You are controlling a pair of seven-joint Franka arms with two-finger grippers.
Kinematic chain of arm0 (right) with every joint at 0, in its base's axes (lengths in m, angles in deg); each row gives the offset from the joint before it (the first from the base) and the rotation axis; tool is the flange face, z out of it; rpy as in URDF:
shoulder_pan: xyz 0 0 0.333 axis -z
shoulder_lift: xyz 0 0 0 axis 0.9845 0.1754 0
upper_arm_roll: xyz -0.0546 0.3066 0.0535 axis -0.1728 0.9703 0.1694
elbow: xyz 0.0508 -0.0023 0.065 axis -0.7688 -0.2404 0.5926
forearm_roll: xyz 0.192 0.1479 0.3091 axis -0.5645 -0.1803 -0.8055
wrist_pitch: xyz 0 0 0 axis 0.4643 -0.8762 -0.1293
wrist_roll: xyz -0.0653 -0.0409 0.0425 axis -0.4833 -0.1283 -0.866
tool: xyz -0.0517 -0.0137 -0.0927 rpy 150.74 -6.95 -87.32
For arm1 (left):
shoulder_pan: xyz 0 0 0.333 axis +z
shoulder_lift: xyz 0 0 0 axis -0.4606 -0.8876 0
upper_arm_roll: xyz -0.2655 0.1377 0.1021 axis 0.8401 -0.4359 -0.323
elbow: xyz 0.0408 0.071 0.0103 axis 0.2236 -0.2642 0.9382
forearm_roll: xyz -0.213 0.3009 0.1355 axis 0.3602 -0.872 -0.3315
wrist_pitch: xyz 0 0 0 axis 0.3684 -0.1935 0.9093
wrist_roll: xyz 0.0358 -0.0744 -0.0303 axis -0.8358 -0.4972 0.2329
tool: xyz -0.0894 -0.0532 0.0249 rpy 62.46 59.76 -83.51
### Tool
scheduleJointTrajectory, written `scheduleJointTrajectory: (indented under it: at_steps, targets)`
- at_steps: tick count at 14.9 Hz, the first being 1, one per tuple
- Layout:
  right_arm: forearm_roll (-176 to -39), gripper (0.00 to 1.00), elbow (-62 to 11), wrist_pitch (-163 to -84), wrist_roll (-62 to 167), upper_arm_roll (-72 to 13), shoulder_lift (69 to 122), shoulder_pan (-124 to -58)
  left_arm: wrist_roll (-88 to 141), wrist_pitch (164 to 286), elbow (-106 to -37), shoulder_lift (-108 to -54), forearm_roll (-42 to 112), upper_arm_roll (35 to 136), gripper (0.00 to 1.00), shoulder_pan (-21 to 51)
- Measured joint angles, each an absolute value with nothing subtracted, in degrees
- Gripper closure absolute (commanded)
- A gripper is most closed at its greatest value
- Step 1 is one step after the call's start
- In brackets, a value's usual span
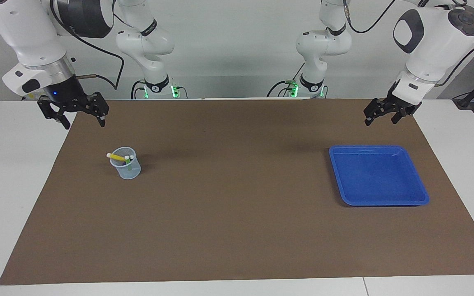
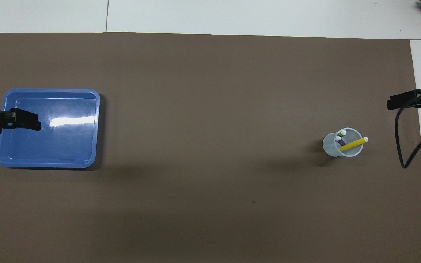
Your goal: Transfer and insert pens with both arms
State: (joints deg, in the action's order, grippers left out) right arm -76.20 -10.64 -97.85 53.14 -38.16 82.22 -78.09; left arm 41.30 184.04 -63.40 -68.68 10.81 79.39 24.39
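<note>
The right claw hangs in the air with its fingers spread wide and nothing between them, pointing down over the edge of the brown mat at the right arm's end of the table. Below it and farther out on the mat stands a clear cup holding the pens: the yellow pen leans across the rim, while the green pen and the purple pen stand inside with their pale caps up. The left claw waits, also wide and holding nothing, raised over the mat's corner at the left arm's end; the blue tray lies on the mat below it and farther out. The mat covers most of a white table. At the table's edge by a pale wall stand two smaller white arms with green lights at their bases.
</note>
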Motion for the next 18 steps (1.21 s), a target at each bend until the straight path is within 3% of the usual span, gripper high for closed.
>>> scheduleJointTrajectory:
  at_steps: [18]
  targets:
    - [-76.3, 0.00, -10.1, -95.8, 53.9, -38.5, 82.2, -78.2, 41.3, 184.0, -63.4, -68.7, 10.8, 79.4, 0.00, 24.4]
